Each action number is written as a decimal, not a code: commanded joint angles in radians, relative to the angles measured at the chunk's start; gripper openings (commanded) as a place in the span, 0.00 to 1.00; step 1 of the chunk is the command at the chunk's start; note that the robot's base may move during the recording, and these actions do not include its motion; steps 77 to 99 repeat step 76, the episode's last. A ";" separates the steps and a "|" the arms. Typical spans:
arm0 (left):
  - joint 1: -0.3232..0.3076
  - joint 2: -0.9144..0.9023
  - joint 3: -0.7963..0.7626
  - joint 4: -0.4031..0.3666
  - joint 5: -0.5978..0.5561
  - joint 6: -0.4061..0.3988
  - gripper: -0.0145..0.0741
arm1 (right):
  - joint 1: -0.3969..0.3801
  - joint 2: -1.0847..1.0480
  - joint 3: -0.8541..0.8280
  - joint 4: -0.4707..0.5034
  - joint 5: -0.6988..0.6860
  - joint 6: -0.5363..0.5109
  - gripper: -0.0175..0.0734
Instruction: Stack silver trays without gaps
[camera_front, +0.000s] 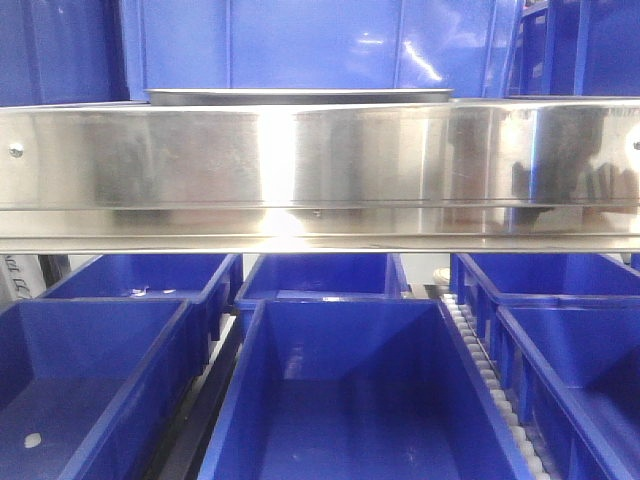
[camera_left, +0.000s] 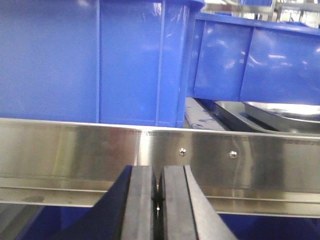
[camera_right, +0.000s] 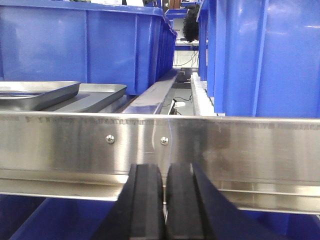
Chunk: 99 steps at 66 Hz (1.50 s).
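Two silver trays lie on the shelf behind the steel rail. In the right wrist view one tray rests partly over a flatter tray at the left. The left wrist view shows them at the right, a shiny tray over a darker one. From the front only a thin tray rim shows above the rail. My left gripper is shut and empty, low in front of the rail. The right gripper is also shut with nothing in it, below rail height. Both are apart from the trays.
A long mirror-like steel rail with screws crosses every view between the grippers and the trays. Tall blue bins stand on the shelf beside the trays. Open blue bins fill the level below.
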 joint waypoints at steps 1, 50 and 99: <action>0.005 -0.006 0.016 -0.009 -0.084 0.009 0.17 | -0.005 -0.003 0.000 -0.006 -0.022 -0.001 0.17; -0.041 -0.006 0.016 0.016 -0.036 0.009 0.17 | -0.005 -0.003 0.000 -0.006 -0.022 -0.001 0.17; -0.041 -0.006 0.016 0.016 -0.036 0.009 0.17 | -0.005 -0.003 0.000 -0.006 -0.022 -0.001 0.17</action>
